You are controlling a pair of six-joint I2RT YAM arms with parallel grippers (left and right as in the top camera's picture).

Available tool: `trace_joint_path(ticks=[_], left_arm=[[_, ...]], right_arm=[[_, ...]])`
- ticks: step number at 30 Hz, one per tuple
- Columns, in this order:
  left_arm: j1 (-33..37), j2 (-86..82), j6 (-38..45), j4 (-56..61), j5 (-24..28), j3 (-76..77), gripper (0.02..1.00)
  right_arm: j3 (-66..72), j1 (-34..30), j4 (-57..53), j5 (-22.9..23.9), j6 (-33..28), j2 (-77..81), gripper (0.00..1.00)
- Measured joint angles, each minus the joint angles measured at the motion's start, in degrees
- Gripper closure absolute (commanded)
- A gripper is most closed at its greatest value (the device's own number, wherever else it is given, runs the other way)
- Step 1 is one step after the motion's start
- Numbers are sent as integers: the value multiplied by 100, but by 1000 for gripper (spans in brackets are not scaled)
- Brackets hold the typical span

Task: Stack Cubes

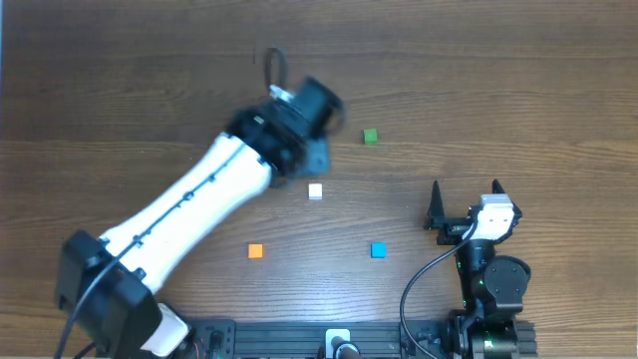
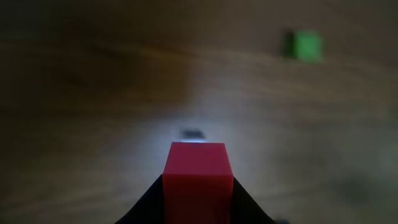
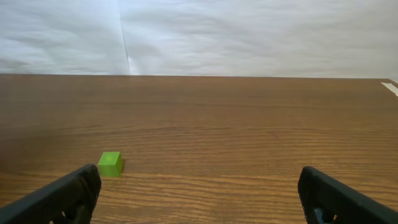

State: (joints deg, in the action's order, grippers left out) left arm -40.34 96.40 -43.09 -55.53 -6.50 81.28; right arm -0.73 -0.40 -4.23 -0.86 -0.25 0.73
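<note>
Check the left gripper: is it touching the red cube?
Touching. The left wrist view shows the red cube clamped between the left gripper's dark fingers, both pressed flush against its sides.

Four cubes lie apart on the worktop (image 1: 518, 80): the far cube (image 1: 370, 137) to the right of the left gripper (image 1: 311, 155), the middle cube (image 1: 315, 191) just before it, the near left cube (image 1: 255, 251) and the near right cube (image 1: 378, 250) closer to the bases. A fifth cube (image 2: 198, 174) sits between the left gripper's jaws
</note>
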Motion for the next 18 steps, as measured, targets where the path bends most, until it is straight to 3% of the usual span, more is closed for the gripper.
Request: trace_joint_path(ticks=[5,18], left_arm=[[-647,219,-553,31,-118,-87,978],[-544,1180,-796,138,-238,-205,978]], right_arm=[[0,0,0,0,0,0,7],[0,0,0,0,0,0,9]])
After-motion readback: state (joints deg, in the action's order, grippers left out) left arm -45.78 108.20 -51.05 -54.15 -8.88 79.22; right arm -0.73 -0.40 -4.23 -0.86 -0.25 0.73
